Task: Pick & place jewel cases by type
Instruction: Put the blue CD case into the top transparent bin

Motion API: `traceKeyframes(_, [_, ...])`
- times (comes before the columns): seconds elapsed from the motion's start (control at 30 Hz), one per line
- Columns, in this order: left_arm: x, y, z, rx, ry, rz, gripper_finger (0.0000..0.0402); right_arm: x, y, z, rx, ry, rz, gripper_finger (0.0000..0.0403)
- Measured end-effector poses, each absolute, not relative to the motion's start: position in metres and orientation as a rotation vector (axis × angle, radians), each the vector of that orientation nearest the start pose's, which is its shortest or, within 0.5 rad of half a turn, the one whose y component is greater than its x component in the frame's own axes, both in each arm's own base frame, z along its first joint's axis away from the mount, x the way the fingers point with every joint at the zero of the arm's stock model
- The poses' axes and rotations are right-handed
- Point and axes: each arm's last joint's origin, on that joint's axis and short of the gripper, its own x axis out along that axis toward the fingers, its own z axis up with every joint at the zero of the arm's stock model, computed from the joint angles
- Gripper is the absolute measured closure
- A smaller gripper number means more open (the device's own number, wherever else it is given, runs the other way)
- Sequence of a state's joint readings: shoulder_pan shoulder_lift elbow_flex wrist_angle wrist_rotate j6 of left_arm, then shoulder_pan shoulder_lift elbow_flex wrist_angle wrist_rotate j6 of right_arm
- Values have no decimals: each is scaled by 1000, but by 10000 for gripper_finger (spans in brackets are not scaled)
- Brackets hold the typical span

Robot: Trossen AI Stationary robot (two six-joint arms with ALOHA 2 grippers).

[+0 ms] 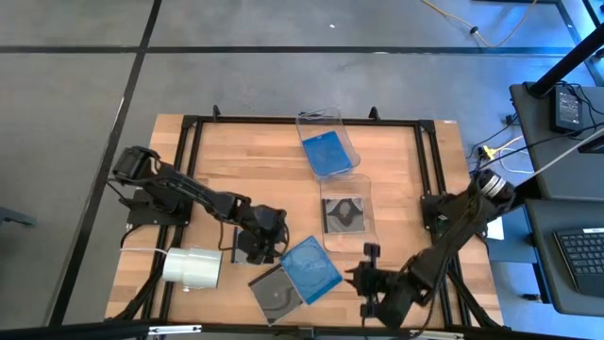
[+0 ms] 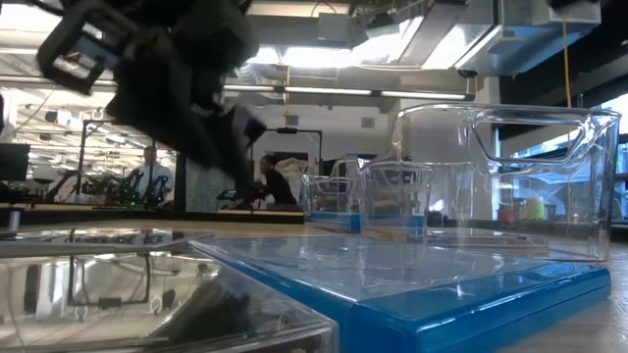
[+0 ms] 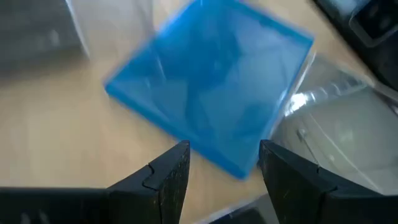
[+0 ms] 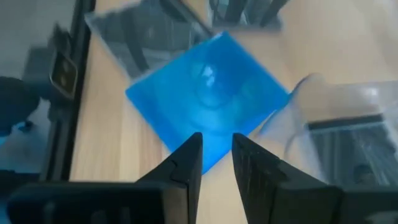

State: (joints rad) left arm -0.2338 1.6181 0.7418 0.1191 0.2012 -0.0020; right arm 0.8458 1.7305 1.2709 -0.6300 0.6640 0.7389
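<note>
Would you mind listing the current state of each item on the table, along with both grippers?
Blue jewel case: flat on the table, overlapping the grey one, not gripped.
Grey jewel case: on the table, partly under the blue one.
Far bin: holds a blue case.
Near bin: holds a dark case.
White roll: lying on its side.
Left gripper: open, empty.
Right gripper: narrowly parted, empty.
</note>
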Motion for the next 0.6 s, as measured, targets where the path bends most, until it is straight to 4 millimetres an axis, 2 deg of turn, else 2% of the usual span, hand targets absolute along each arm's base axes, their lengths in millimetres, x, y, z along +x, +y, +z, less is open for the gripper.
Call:
traceKeyframes(0.23, [297, -86, 126, -87, 869, -384, 213, 248, 272, 184, -75, 833, -152, 311])
traceKeyframes(0.43, [298, -90, 114, -99, 905, -381, 220, 251, 278, 148, -85, 883, -211, 311])
traceKeyframes(0.6, [298, -91, 111, -96, 912, -382, 227, 253, 280, 128, -69, 903, -255, 311])
